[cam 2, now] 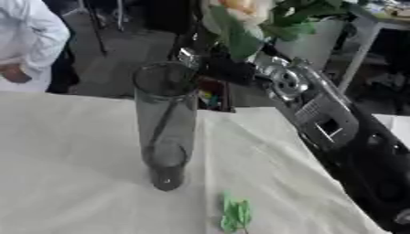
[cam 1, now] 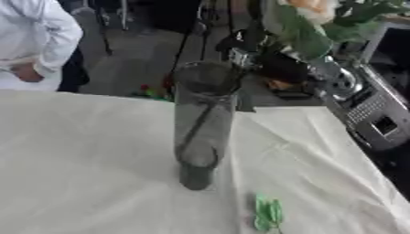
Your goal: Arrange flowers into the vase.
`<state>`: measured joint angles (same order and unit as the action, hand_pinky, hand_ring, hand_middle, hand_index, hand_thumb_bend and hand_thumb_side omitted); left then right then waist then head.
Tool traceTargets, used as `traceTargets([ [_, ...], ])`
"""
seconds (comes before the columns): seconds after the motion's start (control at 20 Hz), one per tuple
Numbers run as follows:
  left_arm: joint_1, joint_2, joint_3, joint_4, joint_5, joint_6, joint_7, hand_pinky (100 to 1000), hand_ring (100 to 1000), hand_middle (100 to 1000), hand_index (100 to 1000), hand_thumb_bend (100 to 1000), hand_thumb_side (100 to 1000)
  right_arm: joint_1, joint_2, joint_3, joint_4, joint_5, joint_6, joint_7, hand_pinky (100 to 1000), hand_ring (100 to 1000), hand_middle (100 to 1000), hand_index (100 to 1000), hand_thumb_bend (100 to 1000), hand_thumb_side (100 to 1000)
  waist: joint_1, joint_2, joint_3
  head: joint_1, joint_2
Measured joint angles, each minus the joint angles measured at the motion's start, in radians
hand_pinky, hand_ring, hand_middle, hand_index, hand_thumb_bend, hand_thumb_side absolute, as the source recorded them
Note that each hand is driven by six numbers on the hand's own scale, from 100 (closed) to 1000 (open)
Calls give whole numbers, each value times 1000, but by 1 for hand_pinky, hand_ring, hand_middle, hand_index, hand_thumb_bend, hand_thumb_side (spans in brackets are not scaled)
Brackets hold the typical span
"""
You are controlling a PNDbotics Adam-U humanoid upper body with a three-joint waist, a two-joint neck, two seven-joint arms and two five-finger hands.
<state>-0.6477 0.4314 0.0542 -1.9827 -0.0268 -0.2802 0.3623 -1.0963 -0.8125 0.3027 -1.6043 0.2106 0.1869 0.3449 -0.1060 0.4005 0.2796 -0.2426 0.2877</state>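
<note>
I see the vase, a tall clear glass cylinder, standing upright near the middle of the table, which is covered with a pale cloth. Inside the glass a dark line runs on a slant from the rim down toward the base; it looks like a stem, but I cannot tell that for certain.

At about one o'clock from the vase's mouth, my right hand comes in from the lower right, its black fingers curled round the stalk of a flower. The bloom is pale peach with broad green leaves and sits above the hand, at the top edge of both views. The hand is just beside the vase's rim, slightly above it; whether it touches the glass I cannot make out. The silver and black forearm runs away toward four o'clock along the table's right edge.

At four o'clock from the vase's foot, a small green leaf lies flat on the cloth, apart from the glass, near the lower edge.

In the left view, between eight and nine o'clock from the vase's mouth, beyond the table's far edge, something red and green shows low down; I cannot tell what it is.
</note>
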Motion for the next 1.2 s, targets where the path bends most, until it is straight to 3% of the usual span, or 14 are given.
traceTargets([
  [1.2,5,-1,0,0,0,0,0,826,933,882,943,101,1000,-13,17,4,43,25,-16,28,927,906,750,898,102,1000,17,-1,-7,3,-4],
])
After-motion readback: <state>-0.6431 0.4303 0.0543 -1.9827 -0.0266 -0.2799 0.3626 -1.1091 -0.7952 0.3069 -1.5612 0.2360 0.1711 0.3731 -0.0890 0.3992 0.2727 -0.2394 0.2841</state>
